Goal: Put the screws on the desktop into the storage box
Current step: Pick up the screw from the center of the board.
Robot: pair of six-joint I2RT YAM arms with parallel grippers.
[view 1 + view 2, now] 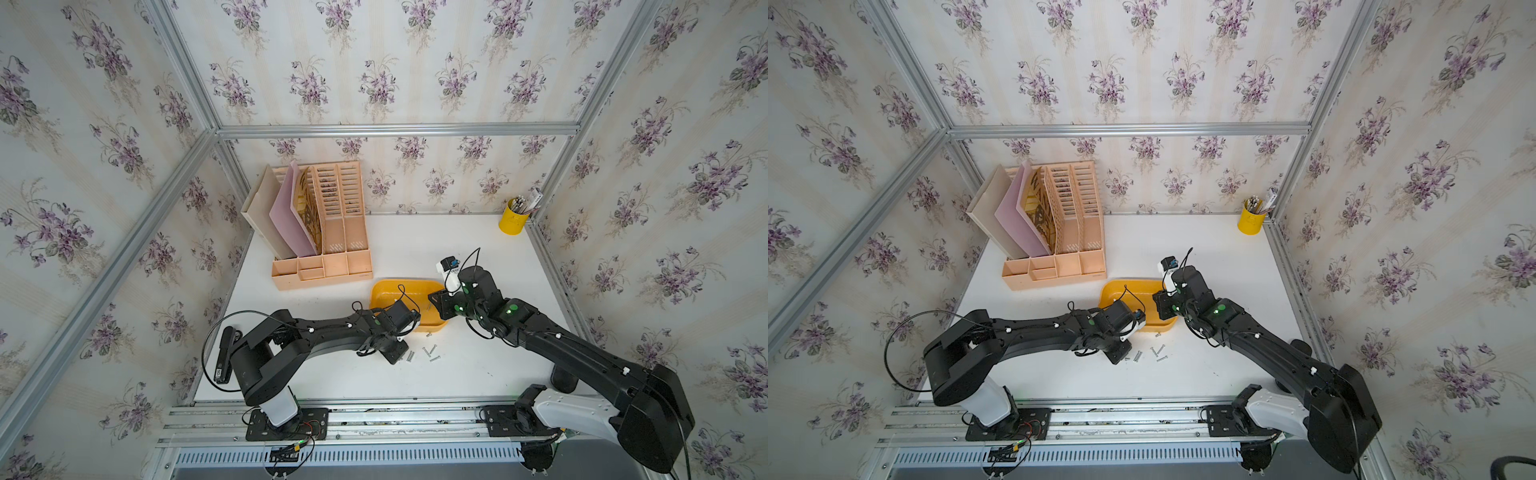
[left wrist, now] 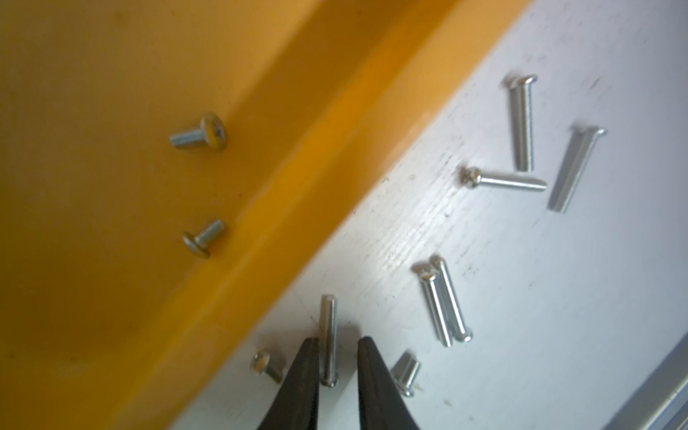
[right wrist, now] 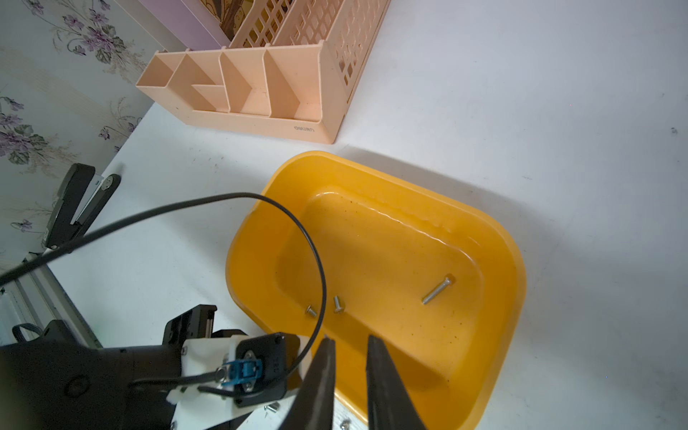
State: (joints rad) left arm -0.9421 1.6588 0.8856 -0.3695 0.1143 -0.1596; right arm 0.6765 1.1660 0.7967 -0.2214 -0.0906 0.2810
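The left fingers point(image 2: 298, 383): black, tapered, a narrow gap apart, tips down at the worktop point(image 2: 558, 298). One long screw point(image 2: 329, 335) lies lengthwise in the gap, against one finger and clear of the other, so it is not clamped.

Flanking items: a short screw point(image 2: 266, 366) outside one finger and a second stubby screw point(image 2: 405, 374) outside the other, both flat on the worktop.

Further out on the worktop: a pair of long screws point(image 2: 443, 301) touching side by side. Beyond them lies a loose trio of long screws point(image 2: 521, 123), close together at differing angles.

The storage box point(image 2: 283, 156): yellow-orange, shallow, rounded corners. Its outer wall stands just beside the left fingers. In both top views it sits mid-worktop, between the two wrists.

The right fingers point(image 3: 387, 387): a narrow gap apart with nothing between them, poised above the box's rim on the robot's side.

Box contents, right wrist view: one long bolt point(image 3: 437, 290) and two short bolts point(image 3: 338, 303), all on the floor of the box.

Periphery, in a top view: a peach file organizer point(image 1: 322, 232) behind the box and a yellow pen cup point(image 1: 513, 218) in the far corner.
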